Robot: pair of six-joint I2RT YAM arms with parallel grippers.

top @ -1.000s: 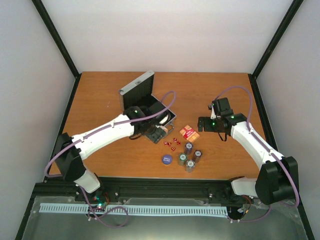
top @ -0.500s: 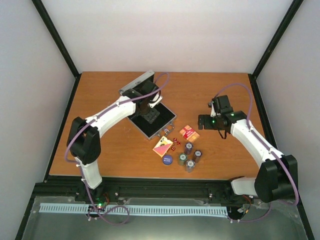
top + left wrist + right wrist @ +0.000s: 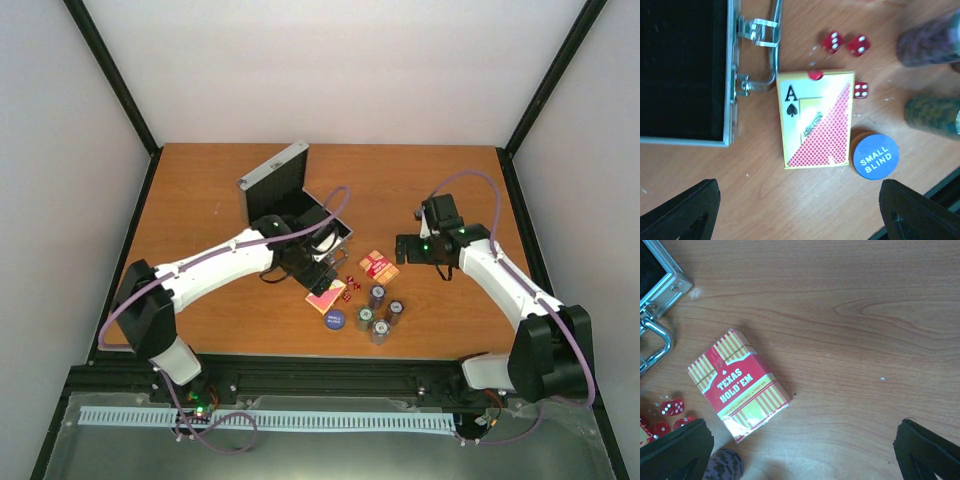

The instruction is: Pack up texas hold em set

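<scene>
The silver case (image 3: 277,173) stands open, with its black lining (image 3: 682,70) empty and the handle (image 3: 771,55) facing the loose pieces. My left gripper (image 3: 805,212) hovers open over an ace-faced card deck (image 3: 815,120) lying beside the case, and holds nothing. The blue "small blind" disc (image 3: 875,156) touches that deck's corner. Red dice (image 3: 858,45) lie nearby, as do several chip stacks (image 3: 377,296). My right gripper (image 3: 800,455) is open and empty above bare table, right of the red "Texas Hold'em" deck (image 3: 739,384).
The wooden table (image 3: 200,300) has black frame rails along its sides. The table's front edge lies just below the chip stacks (image 3: 380,332). A purple cable loops over each arm.
The left arm swung over the case's far side and back to its near corner. Its jaws widened. The ace-faced deck, unseen a second ago, now lies beside the dice. The right arm stayed still.
</scene>
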